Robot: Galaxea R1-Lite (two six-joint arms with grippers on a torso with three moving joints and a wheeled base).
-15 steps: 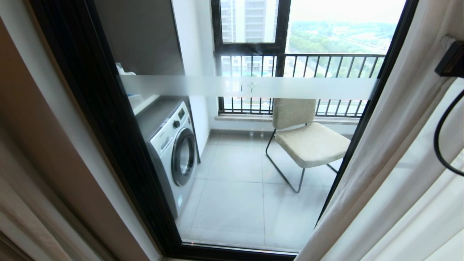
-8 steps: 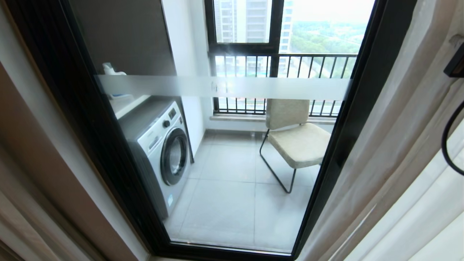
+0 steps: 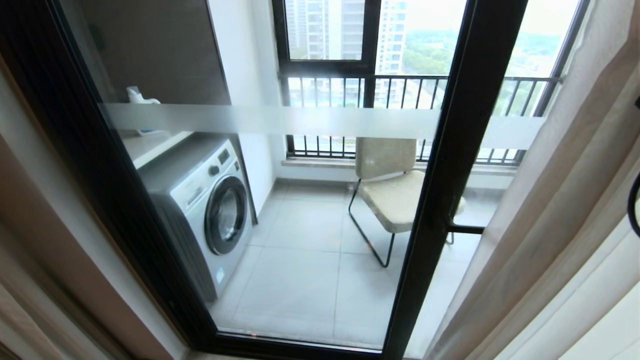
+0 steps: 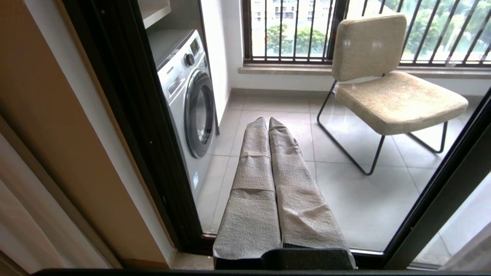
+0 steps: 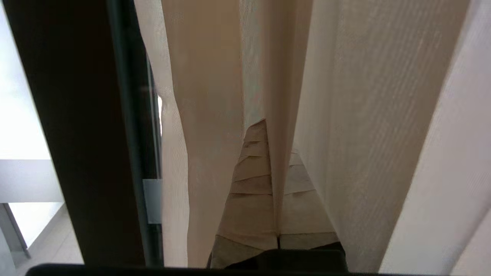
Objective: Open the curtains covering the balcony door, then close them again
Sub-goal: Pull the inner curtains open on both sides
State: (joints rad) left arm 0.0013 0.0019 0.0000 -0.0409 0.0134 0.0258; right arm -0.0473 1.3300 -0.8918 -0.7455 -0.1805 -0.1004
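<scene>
Curtains, floor-length pleated drapes in thick beige-grey weave with thin white sheers: one bunch point(image 3: 30, 280) hangs at the far left edge of the head view, beside the tan wall strip. Next right, balcony door point(image 3: 452, 165), tall black-framed glass sliding panels with a horizontal frosted white band; band characters too small to read. Through the glass, white front-loading washing machine point(image 3: 200, 200); its panel lettering and small blue sticker unreadable. Then a beige padded chair on a thin black wire frame point(image 3: 387, 187), and behind it the black-framed window with barred railing point(image 3: 350, 75). Far right, the other curtains bunch point(image 3: 565, 225), a sheer fold pinched by the right gripper point(image 5: 276, 180), its taped fingers clenched on the fabric. Left gripper point(image 4: 268, 153) idle, clenched on nothing, pointing at the lower glass. Change from a second ago: the whole head view slides, so the camera itself moves; but the right drape edge, which then lay over the middle black post, now sits clear of it, exposing the post, its handle point(image 3: 465, 229) and a strip of the second pane. Judgement: opening phase under way on the right side, more glass yet to uncover; closing not yet begun.
</scene>
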